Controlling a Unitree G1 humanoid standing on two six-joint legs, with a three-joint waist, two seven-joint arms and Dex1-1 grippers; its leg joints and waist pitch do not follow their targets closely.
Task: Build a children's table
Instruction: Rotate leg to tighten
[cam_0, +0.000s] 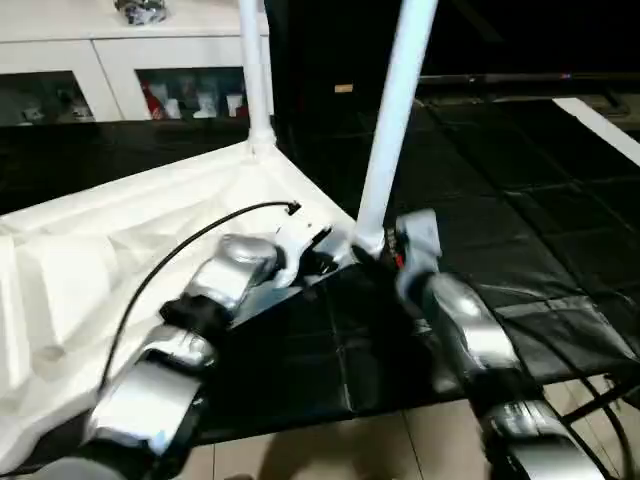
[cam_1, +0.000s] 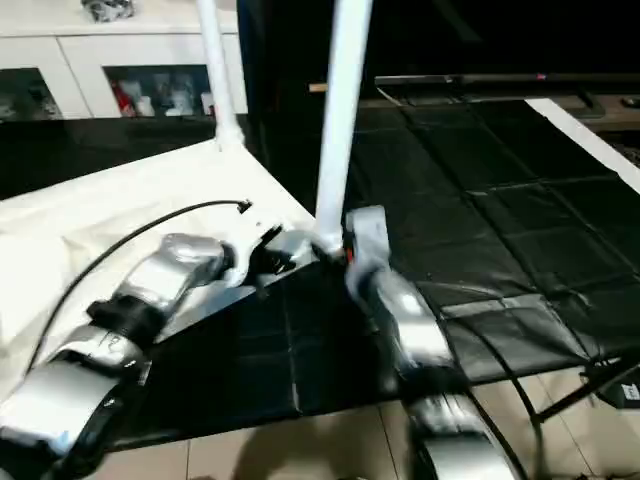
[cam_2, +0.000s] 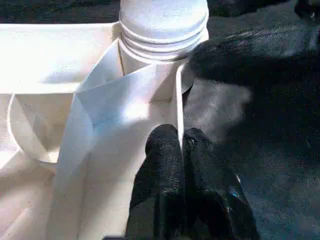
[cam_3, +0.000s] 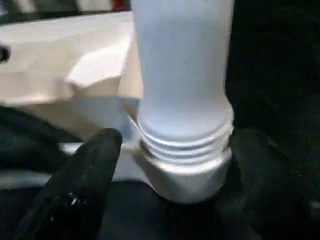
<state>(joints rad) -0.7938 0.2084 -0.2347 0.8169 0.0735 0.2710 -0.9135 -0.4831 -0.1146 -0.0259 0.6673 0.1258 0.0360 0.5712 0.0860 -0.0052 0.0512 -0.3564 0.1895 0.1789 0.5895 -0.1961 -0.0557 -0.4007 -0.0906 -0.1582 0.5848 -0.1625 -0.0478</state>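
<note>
Your white table top (cam_0: 120, 250) lies underside up on the black-covered work table (cam_0: 520, 220). One leg (cam_0: 392, 120) stands in its near corner socket, another leg (cam_0: 255, 70) in the far corner. Your right gripper (cam_3: 175, 165) straddles the near leg's threaded base, fingers spread. Your left gripper (cam_2: 180, 145) pinches the top's edge rib beside that socket, fingers closed.

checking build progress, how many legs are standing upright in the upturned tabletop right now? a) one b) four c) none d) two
d: two white legs rise from the tabletop, a far leg at the back corner and a near leg between the fingers of the right gripper.
</note>
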